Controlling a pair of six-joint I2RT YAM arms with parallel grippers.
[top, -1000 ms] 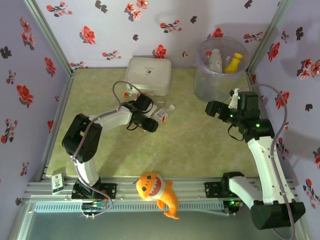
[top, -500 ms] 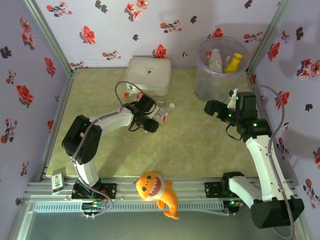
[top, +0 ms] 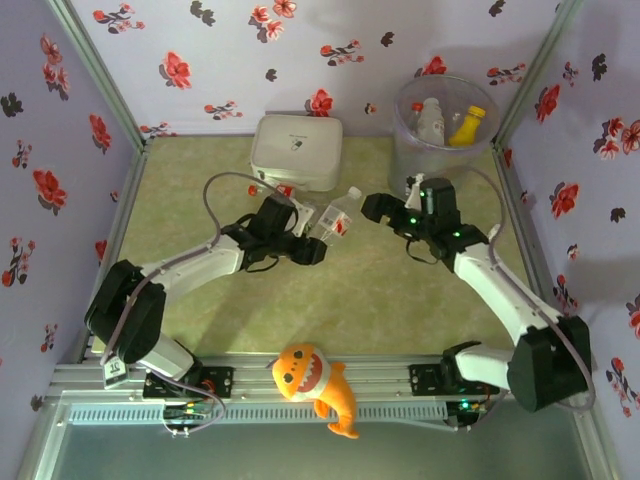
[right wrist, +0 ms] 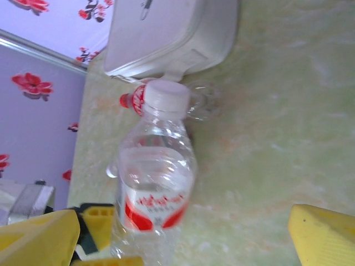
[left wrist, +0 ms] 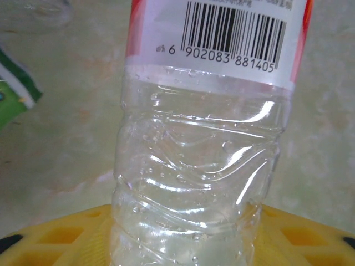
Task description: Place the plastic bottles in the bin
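The left tool (top: pixel 318 232) is clenched on the lower body of a clear bottle (top: pixel 338 213), holding it near the middle of the desk (top: pixel 380 300). The bottle is tilted, with its white cap (top: pixel 352 194) pointing to the far right. In the left wrist view the bottle's ribbed lower half rises between the tool's yellow fingers (left wrist: pixel 50 238), and a barcode (left wrist: pixel 236 27) on the red-and-white label sits above the ribs. The right tool (top: pixel 372 207) is just to the right of the bottle's cap, its jaws released and wide apart, facing the bottle without touching it. In the right wrist view the bottle stands between that tool's two yellow fingers, well clear of both. The bin (top: pixel 408 165) stands at the far right corner of the desk, beyond the right tool, with a white-capped bottle (top: pixel 431 118) and a yellow bottle (top: pixel 467 126) inside it. A white box (top: pixel 296 150) lies on the far side of the desk, left of the bin. A red-capped bottle (right wrist: pixel 132 98) lies on the desk just beside the box's near edge. An orange plush shark (top: pixel 318 385) rests on the near rail between the two arm bases.
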